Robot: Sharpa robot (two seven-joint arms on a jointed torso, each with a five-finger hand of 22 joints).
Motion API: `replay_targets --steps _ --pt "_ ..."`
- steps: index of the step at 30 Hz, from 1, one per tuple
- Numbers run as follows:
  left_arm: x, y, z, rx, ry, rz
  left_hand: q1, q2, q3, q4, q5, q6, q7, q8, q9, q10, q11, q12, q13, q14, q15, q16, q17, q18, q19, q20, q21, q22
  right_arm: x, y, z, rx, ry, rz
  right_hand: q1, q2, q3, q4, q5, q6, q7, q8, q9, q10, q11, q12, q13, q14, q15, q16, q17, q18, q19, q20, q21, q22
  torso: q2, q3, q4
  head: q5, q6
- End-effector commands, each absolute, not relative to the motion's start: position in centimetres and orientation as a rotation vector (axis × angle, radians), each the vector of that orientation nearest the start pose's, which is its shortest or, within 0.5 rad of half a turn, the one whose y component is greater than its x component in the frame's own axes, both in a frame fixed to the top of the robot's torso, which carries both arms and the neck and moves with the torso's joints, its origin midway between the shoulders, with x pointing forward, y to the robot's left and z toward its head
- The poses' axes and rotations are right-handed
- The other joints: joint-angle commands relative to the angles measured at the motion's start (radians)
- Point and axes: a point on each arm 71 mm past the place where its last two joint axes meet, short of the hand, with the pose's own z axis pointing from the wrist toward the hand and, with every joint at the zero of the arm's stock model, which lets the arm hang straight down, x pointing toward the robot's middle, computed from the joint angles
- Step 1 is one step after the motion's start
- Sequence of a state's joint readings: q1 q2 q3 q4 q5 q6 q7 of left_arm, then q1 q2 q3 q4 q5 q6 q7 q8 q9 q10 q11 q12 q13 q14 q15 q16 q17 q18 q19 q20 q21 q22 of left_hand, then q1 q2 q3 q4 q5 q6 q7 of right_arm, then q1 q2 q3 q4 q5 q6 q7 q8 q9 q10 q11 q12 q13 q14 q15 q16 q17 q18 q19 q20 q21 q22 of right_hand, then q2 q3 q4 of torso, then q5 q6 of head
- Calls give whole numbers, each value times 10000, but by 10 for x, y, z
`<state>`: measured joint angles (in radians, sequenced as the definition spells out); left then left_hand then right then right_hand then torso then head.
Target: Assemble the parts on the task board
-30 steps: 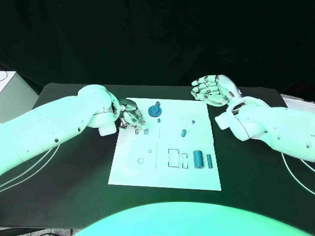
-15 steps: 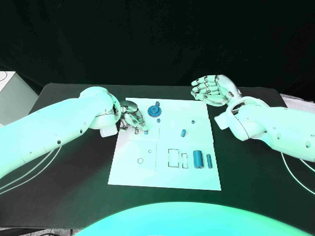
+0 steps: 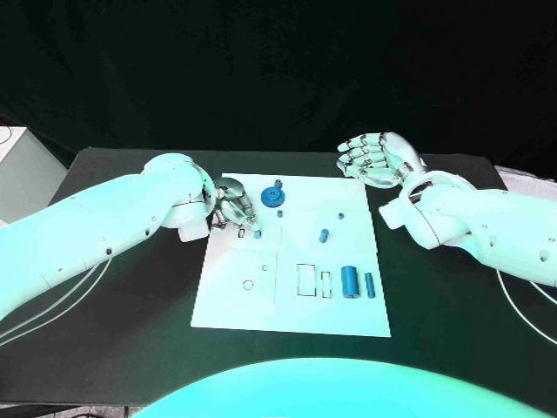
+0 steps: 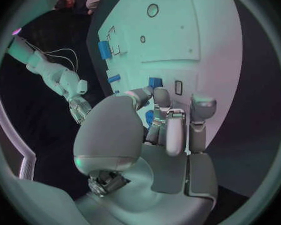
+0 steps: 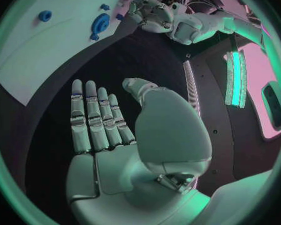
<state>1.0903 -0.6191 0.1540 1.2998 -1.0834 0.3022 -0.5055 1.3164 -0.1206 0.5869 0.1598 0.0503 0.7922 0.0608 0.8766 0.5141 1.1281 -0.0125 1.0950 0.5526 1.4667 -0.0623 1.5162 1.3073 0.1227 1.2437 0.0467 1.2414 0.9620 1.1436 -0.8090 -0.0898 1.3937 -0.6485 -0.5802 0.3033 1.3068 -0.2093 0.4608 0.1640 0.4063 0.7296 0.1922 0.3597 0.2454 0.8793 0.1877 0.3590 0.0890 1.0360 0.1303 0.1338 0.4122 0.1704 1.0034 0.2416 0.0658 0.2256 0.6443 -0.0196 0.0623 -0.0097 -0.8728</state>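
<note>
A: Where is the board (image 3: 291, 296)?

B: It lies flat in the middle of the desk (image 3: 128, 348), I think so both arms can reach it.

A: What is the left hand (image 3: 235, 205) doing?

B: It is over the board's far left corner. Its fingers (image 4: 176, 130) are curled in, with the tips down close to a small blue part (image 4: 154, 82) beside a little slot. I think it is closing its fingers on that part. But I cannot tell if the fingers hold the part or just touch it.

A: And the right hand (image 3: 377, 158)?

B: It is up off the desk, just past the board's far right corner. Its fingers (image 5: 97, 117) are straight and apart, and it holds nothing. I think it is waiting out of the way.

A: How many parts can you count?

B: One round wheel (image 3: 273, 196) near the board's far edge. One small peg (image 3: 324, 234) near the middle. Two bars (image 3: 350, 280) side by side near the right edge, next to empty slots. One tiny bit by the left fingers. Three more small blue parts. That makes eight that I can see. The fingers may hide more.

A: Is the job done?

B: No. The bars lie loose, so I think there is more to do.
</note>
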Motion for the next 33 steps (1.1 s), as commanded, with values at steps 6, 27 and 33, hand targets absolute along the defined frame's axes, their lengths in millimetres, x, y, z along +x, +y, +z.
replay_targets --steps 6,27,33 --pt "508 162 -239 -1839 24079 -5426 132 71 142 -45 31 -10 -13 20 5 62 18 8 -20 682 -21 40 1637 -20 94 9 63 31 494 -231 -219 5407 14644 10479 -59 20 4 -57 46 88 609 -47 -14 43 17 -28 -7 27 64 -10 -8 130 -60 14 -7 -9 1 -5 1 -7 2" --pt "507 162 -239 -1884 24041 -5490 58 143 242 -1 23 -12 12 49 22 67 40 -24 -71 686 -5 45 1648 -25 100 17 68 43 494 -231 -219 5401 14647 10489 -59 20 4 -57 46 88 609 -47 -14 43 17 -28 -7 27 64 -10 -8 130 -60 14 -7 -9 5 -2 2 1 2" --pt "507 162 -239 -1888 24038 -5452 55 153 255 -1 22 -14 13 53 25 74 40 -21 -64 686 -4 45 1648 -27 104 18 72 50 494 -231 -219 5402 14648 10486 -59 42 19 -78 49 100 608 -47 -26 53 15 -23 -49 43 62 -27 -40 131 -49 14 -3 -69 -3 3 1 -2 2"
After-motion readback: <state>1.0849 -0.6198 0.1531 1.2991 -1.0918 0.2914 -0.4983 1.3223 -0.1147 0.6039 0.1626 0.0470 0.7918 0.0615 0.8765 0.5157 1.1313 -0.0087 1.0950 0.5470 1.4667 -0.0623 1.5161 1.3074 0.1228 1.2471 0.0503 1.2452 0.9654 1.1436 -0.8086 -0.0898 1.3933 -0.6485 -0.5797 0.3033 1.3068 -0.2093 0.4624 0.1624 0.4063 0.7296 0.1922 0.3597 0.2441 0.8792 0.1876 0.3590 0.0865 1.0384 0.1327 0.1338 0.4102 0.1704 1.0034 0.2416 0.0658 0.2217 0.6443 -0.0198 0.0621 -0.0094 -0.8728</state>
